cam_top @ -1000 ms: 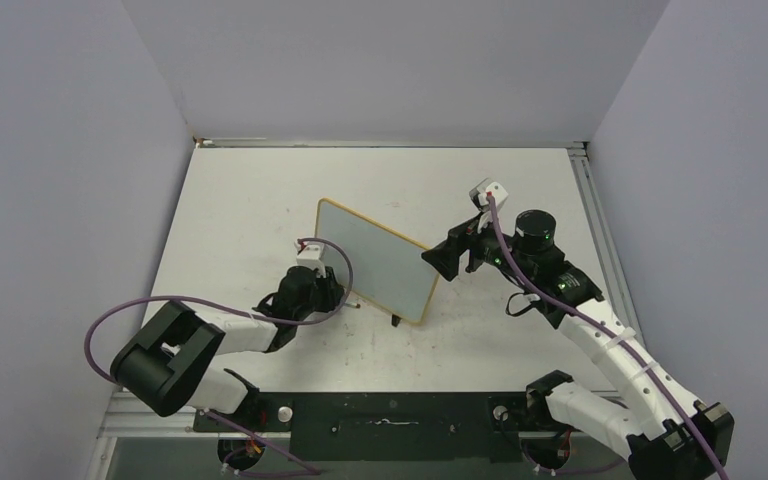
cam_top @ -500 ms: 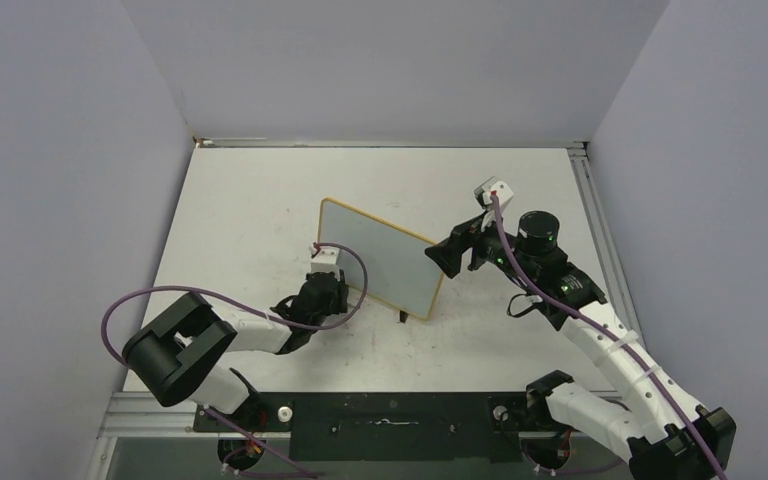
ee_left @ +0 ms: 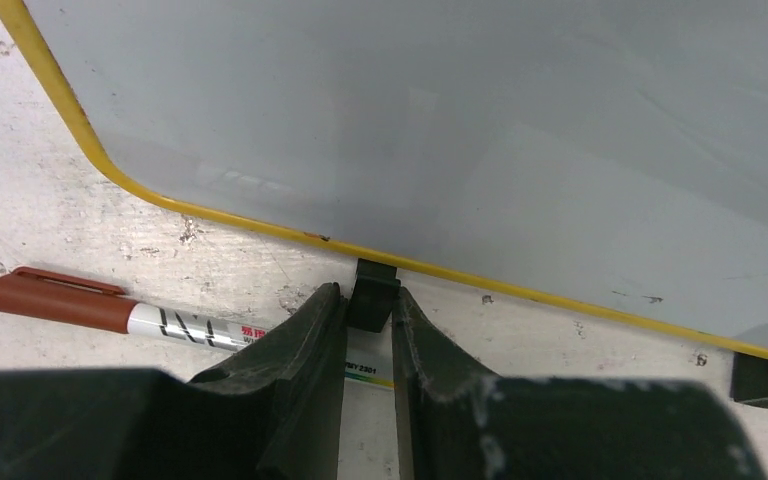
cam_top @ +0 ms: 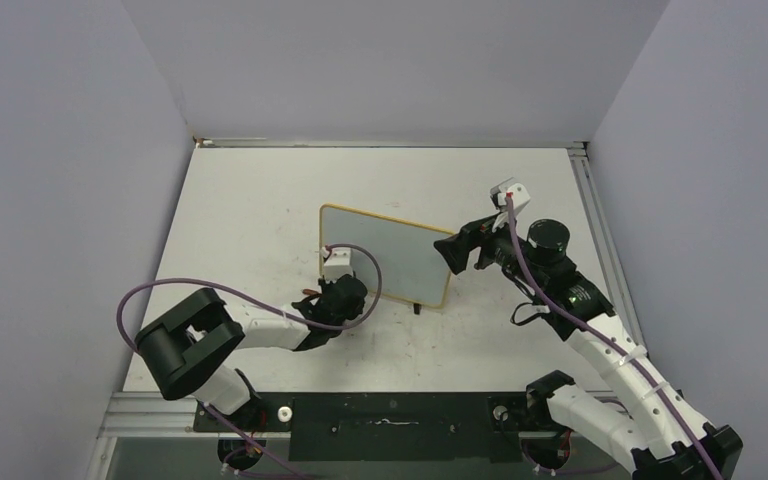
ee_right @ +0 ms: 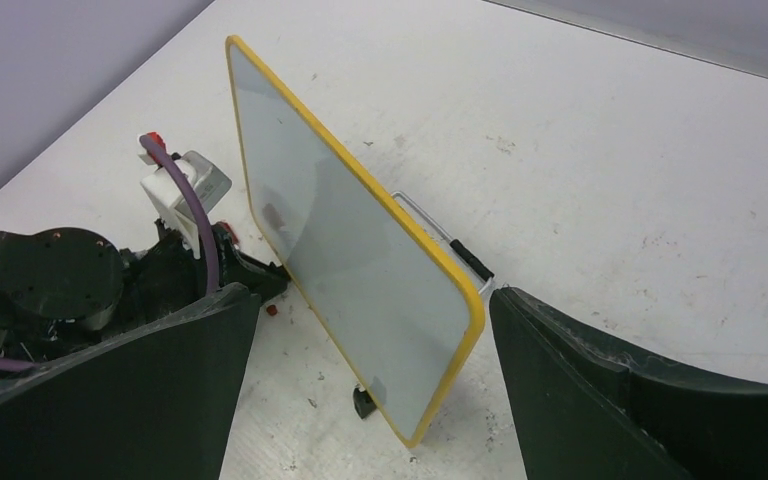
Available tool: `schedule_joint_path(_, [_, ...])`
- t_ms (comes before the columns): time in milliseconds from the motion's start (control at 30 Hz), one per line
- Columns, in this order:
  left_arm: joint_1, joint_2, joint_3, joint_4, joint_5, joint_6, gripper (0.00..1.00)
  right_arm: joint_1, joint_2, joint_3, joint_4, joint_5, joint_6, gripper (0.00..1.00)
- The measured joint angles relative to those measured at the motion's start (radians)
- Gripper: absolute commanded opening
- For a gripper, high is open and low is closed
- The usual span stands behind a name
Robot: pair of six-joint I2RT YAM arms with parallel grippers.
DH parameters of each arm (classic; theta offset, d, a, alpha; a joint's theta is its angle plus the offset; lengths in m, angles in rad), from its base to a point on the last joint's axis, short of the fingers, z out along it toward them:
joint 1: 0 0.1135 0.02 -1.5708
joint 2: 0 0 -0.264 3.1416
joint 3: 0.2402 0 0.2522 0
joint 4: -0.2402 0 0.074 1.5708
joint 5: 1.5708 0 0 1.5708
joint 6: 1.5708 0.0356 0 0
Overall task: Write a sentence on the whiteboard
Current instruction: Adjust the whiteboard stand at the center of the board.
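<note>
The whiteboard stands upright on small black feet in the middle of the table, with a grey glossy face and a yellow rim. No red writing shows on its face in any view. My left gripper is low at the board's near edge, shut on one black foot. A white marker with a red cap lies on the table under its fingers. My right gripper is open, held in the air near the board's right edge and not touching it.
A wire stand props the board from behind. A second black foot sits further along the rim. The scuffed white tabletop is walled on the left, back and right.
The left gripper has moved right and nearer along the board's bottom edge, and the board has swung to lie more across the table. The right gripper has shifted right with the board's edge.
</note>
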Motion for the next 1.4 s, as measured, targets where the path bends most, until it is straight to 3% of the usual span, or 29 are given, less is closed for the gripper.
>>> schedule_joint_path(467, [-0.038, 0.054, 0.090, -0.122, -0.088, -0.124, 0.00, 0.000, -0.068, -0.007, 0.000, 0.086, 0.023, 0.93])
schedule_joint_path(633, [-0.038, 0.049, 0.090, -0.124, -0.078, -0.129, 0.30, 0.002, -0.071, -0.007, -0.016, 0.072, 0.029, 0.95])
schedule_joint_path(733, [-0.038, 0.029, 0.082, -0.121, -0.033, -0.130, 0.41, 0.011, -0.074, -0.007, -0.028, 0.052, 0.035, 0.96])
schedule_joint_path(1067, [-0.041, -0.191, 0.036, -0.151, 0.067, -0.129, 0.54, 0.090, -0.080, -0.007, -0.059, 0.025, 0.037, 0.97])
schedule_joint_path(1233, [-0.037, -0.353, 0.035, -0.327, 0.108, -0.117, 0.71, 0.165, -0.045, -0.007, -0.059, 0.025, 0.042, 0.94])
schedule_joint_path(1400, [0.040, -0.490, 0.201, -0.655, 0.201, -0.059, 0.79, 0.228, -0.014, -0.025, -0.021, 0.025, 0.079, 0.88])
